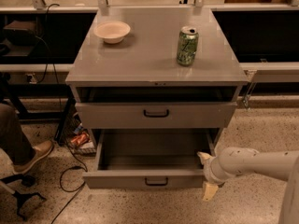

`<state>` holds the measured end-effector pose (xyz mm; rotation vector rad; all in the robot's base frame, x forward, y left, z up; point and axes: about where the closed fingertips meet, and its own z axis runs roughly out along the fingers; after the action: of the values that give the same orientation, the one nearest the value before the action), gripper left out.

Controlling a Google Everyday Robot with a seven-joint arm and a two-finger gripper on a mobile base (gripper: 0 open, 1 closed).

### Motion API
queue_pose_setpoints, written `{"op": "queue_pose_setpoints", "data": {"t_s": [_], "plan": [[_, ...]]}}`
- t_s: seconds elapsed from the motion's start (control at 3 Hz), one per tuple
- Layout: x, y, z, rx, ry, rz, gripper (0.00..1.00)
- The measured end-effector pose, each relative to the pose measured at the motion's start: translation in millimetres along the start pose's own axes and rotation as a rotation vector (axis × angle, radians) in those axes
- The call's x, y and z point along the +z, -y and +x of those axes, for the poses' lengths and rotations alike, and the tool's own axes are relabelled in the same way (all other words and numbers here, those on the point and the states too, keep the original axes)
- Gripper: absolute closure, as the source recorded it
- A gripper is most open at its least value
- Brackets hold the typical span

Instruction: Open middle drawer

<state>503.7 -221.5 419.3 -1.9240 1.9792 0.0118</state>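
The middle drawer (pixel 154 177) is a grey metal drawer with a small black bar handle (pixel 156 181). It stands pulled well out and shows a plain grey interior (pixel 149 148). My gripper (pixel 206 174) is at the drawer's right front corner, low near the floor. It is open: one pale fingertip (pixel 204 157) is by the inner side of the front panel, the other (pixel 209 190) is in front of it. My white arm (pixel 252 161) comes in from the right.
Above it, another grey drawer (pixel 156 115) with a black handle sticks out slightly. The cabinet top (pixel 149 55) bears a white bowl (pixel 112 31) and a green can (pixel 187 45). A person's shoe (pixel 35 154), cables and a chair base (pixel 21 197) are at the left.
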Motion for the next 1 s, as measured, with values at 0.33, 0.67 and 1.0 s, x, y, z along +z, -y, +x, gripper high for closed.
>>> {"op": "queue_pose_setpoints", "data": {"t_s": [0.33,0.67,1.0], "plan": [[3.3,-1.3,7.7,0.038,-0.021,-0.046,0.19],[12.4,-2.5,16.6,0.092,-0.033,-0.094,0.46],[6.7,-8.1,17.1,0.108,-0.048,-0.094,0.70]]}}
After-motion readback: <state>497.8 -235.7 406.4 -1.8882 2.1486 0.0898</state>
